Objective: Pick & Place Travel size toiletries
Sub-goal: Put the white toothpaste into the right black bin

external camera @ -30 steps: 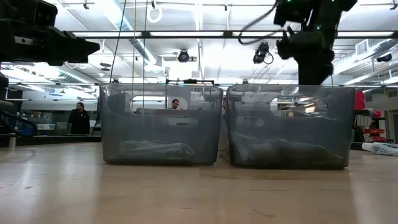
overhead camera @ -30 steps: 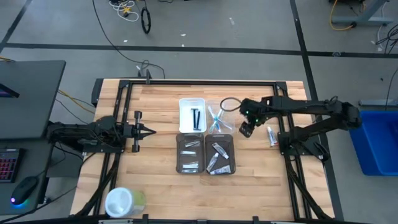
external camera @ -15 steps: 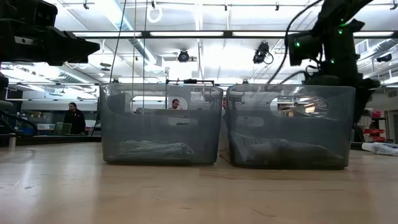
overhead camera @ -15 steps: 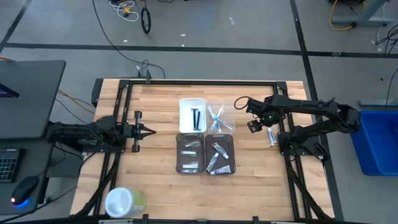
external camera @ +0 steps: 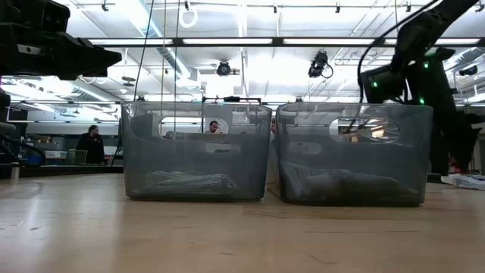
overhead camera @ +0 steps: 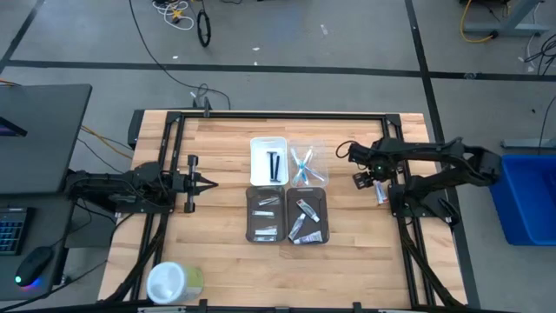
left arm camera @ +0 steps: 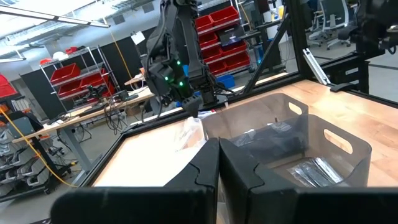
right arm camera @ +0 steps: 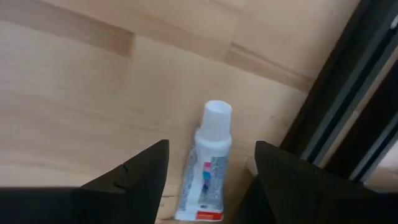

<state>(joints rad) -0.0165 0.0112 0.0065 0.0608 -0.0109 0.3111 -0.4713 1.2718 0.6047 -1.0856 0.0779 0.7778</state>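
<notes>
Since a second ago, I am watching my right gripper [overhead camera: 367, 181] swinging away from the clear tray of toothbrushes [overhead camera: 302, 165] toward the table's right side, fingers spread and empty, hovering over a small white tube [right arm camera: 208, 167] lying on the wood. Left gripper [overhead camera: 201, 183] is resting clenched, well apart.

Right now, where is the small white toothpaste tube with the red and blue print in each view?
High view: small white toothpaste tube on the wood right of the trays, under the right gripper.
Low view: far right edge, lying flat.
Left wrist view: not discernible.
Right wrist view: centred between the open fingers.
Shared landmark: right gripper.
</notes>
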